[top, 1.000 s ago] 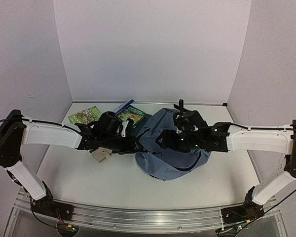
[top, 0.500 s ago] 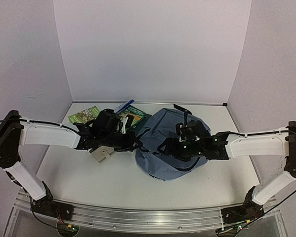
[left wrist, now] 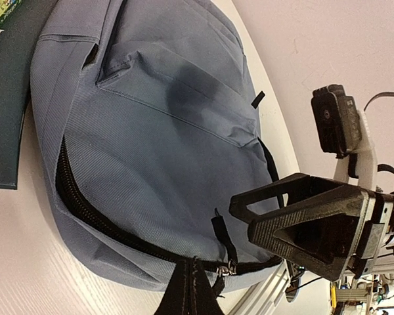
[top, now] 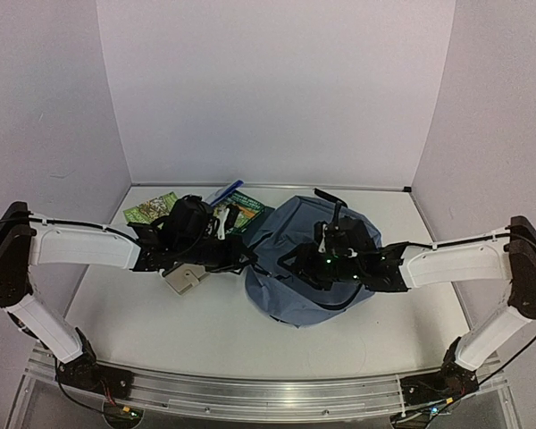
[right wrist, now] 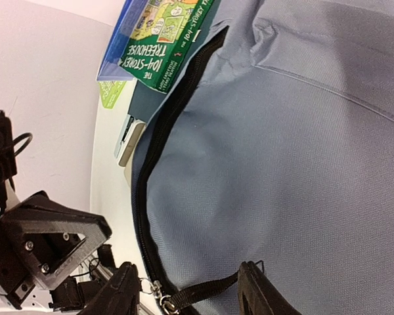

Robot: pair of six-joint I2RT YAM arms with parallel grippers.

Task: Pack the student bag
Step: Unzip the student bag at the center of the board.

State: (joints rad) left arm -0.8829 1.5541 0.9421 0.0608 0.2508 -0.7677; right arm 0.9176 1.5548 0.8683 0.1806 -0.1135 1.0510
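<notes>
Student bag plain grey-blue (zipper black); book beyond the right gripper green, with yellow cartoon patches.

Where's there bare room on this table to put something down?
Bare: the wide front strip between bag and arm bases, and the right side past the bag. Crowded: back left, with books, a beige block and the left gripper.

green book, cover lettering "THE 104-STOREY TREEHOUSE"
</notes>
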